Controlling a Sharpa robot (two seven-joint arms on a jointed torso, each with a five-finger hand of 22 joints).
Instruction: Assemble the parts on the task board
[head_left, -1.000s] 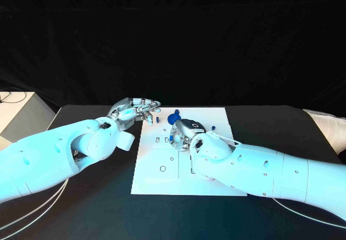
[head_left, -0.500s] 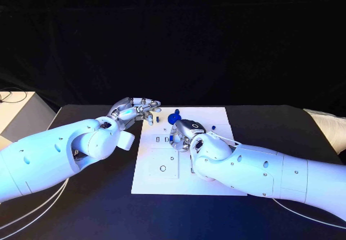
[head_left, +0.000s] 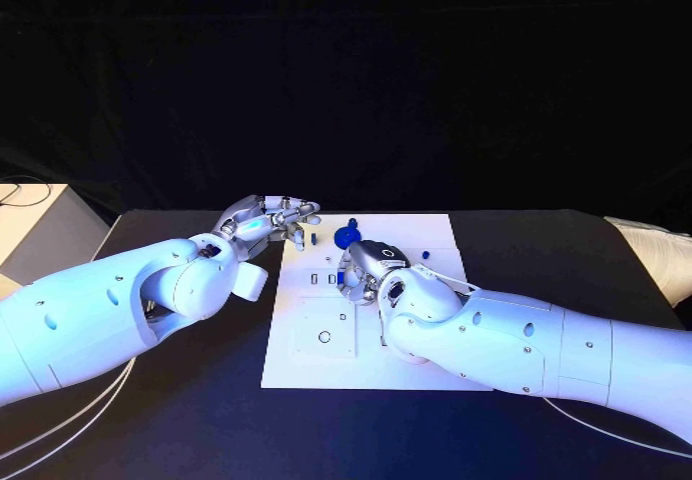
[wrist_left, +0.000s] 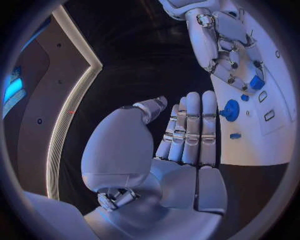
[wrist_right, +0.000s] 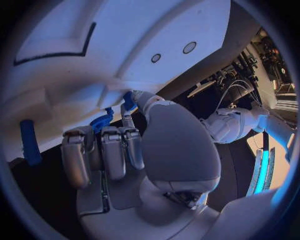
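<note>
The white task board (head_left: 325, 365) lies in the middle of the table. My right hand (head_left: 369, 266) hovers low over its far half, fingers curled, pinching a small blue part (wrist_left: 255, 82) between thumb and finger; the same part (wrist_right: 128, 100) sits at the thumb tip. A round blue part (head_left: 346, 237) stands on the board just beyond that hand, also seen as the round blue part (wrist_left: 230, 110). A blue peg (wrist_right: 28, 142) stands upright on the board. My left hand (head_left: 268, 221) is at the board's far left corner, fingers (wrist_left: 190, 127) straight and together, holding nothing.
A small blue piece (wrist_left: 235, 135) lies on the board (wrist_left: 269, 140) near my left hand's fingertips. Another blue piece (head_left: 428, 256) sits to the right of my right hand. A pale box (head_left: 36, 225) stands off the table's left edge.
</note>
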